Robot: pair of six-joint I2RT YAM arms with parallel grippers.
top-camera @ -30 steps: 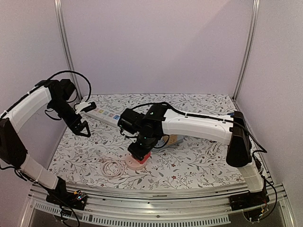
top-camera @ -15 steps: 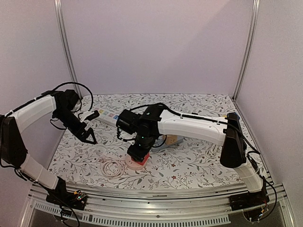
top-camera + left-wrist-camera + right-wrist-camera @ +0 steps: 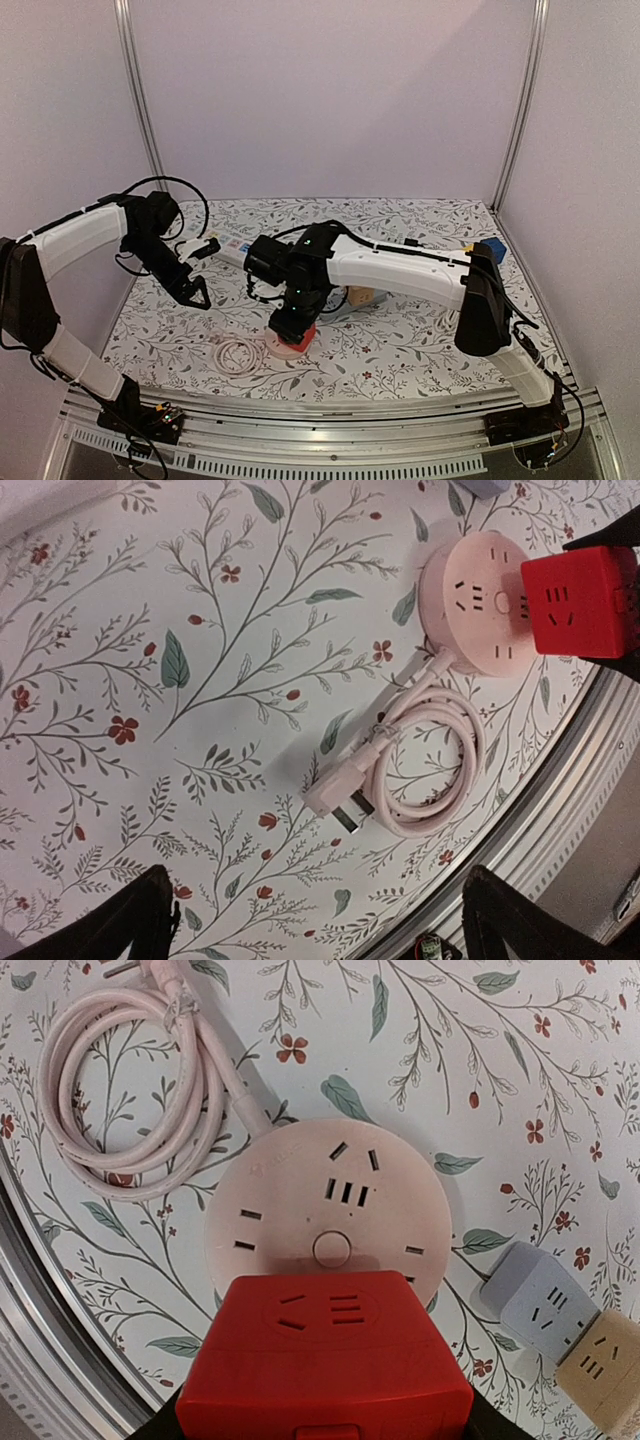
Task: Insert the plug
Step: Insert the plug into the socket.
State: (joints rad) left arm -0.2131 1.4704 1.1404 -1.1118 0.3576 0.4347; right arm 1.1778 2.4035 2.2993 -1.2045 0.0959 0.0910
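Right wrist view: red cube plug [image 3: 325, 1360] fills the bottom middle, pinched between the right gripper [image 3: 292, 322] fingers – only dark slivers of them show at the lower corners. Its socket face points straight up at the camera; the pin side faces down and is hidden. It's boxy, no clear long axis. It overlaps the near edge of the round pink socket hub [image 3: 330, 1210]; can't tell if it touches or sits just above. The hub's pink cable [image 3: 130, 1080] lies coiled beside it on the floral table [image 3: 420, 350]. Grey cube [image 3: 540, 1300] and beige cube [image 3: 605, 1360] sit to one side, the beige one cut off by the frame. Left gripper [image 3: 320, 920] hangs above the table with fingers spread wide, holding nothing – the cable's plug end [image 3: 335, 805] lies flat below it, pins hard to make out. White power strip [image 3: 228, 243] is partly hidden behind the arms.
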